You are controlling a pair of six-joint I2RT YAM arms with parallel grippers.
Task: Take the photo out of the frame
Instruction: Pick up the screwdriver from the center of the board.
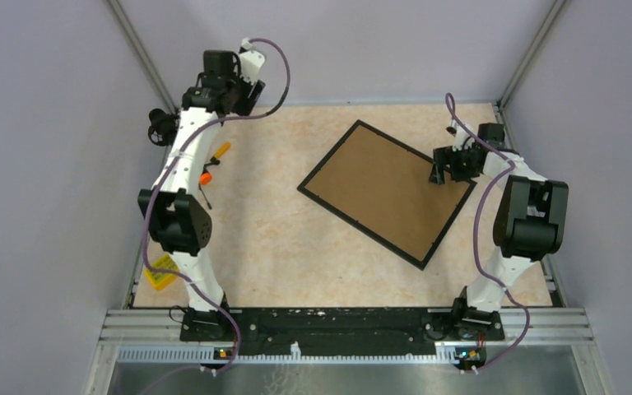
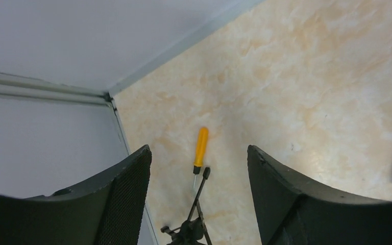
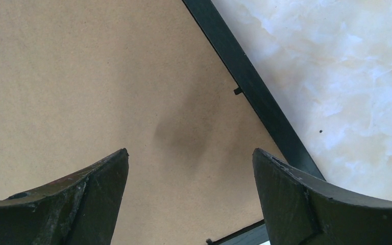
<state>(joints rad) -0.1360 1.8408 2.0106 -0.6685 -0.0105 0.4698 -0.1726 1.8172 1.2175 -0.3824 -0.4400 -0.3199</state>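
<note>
Black-edged frame [image 1: 383, 191] face down, brown back up

Nothing legible shows in any of the three views. A yellow label [image 1: 161, 271] in the lower left of the top view carries dark marks, too small and blurred to read.

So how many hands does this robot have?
2. The left hand is raised at far left, pointing toward a yellow-handled screwdriver; the right hand hovers over the frame, above its brown back.
</note>
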